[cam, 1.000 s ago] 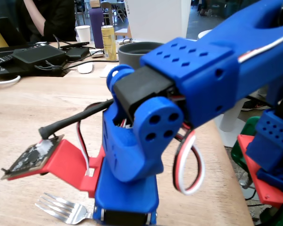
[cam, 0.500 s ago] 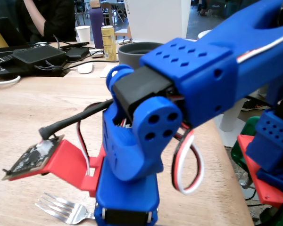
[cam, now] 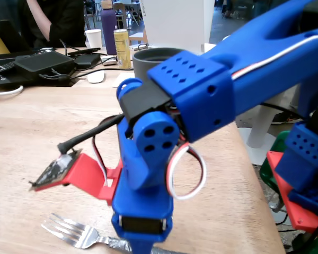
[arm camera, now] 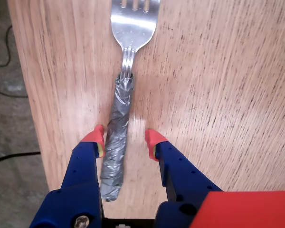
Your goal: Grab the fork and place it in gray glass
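Note:
The silver fork (arm camera: 119,118) lies flat on the wooden table (arm camera: 218,95), tines toward the top of the wrist view, its handle wrapped in gray tape. My blue gripper (arm camera: 125,140) with red fingertips (arm camera: 96,136) is open and straddles the taped handle; the left finger touches or nearly touches the tape, the right finger stands apart from it. In the fixed view the fork's tines (cam: 69,232) show at the bottom left, beside the lowered gripper (cam: 143,241). The dark-gray glass (cam: 148,62) stands upright behind the arm, mostly hidden by it.
The table's edge runs close to the fork's left in the wrist view (arm camera: 33,118), with floor beyond. At the back of the fixed view stand a gold can (cam: 122,47), a white paper cup (cam: 94,38), a purple bottle (cam: 108,29), black electronics (cam: 40,63) and a seated person.

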`<state>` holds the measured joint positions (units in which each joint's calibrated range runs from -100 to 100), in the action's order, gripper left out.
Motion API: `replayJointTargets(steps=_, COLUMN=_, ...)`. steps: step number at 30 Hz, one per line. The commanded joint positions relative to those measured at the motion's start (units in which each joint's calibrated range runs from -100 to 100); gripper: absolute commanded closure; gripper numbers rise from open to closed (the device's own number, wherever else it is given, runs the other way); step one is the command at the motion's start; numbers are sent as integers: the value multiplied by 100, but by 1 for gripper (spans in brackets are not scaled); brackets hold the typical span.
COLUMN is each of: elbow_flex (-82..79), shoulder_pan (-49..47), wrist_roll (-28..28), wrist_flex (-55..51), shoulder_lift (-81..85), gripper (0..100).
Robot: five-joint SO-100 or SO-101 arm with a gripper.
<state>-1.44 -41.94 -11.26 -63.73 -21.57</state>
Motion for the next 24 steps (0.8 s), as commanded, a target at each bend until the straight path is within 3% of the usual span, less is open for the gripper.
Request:
replayJointTargets(steps=1, elbow_flex=140, shoulder_pan=184, wrist_roll=15, wrist_flex=51, shoulder_lift=39, gripper=81)
replayJointTargets(steps=6, elbow_flex=140, shoulder_pan=218, wrist_roll=15, wrist_flex=51, shoulder_lift=30, gripper=83)
replayJointTargets(steps=9, elbow_flex=140, shoulder_pan=218, wrist_roll=15, wrist_flex=51, shoulder_lift=30, gripper=100)
replayJointTargets(steps=18, elbow_flex=140, shoulder_pan=201, wrist_roll=15, wrist_flex=51, shoulder_lift=271, gripper=100)
replayJointTargets(steps=24, elbow_flex=36, shoulder_pan=184, wrist_roll=20, wrist_flex=-376, shoulder_lift=2054, gripper=100)
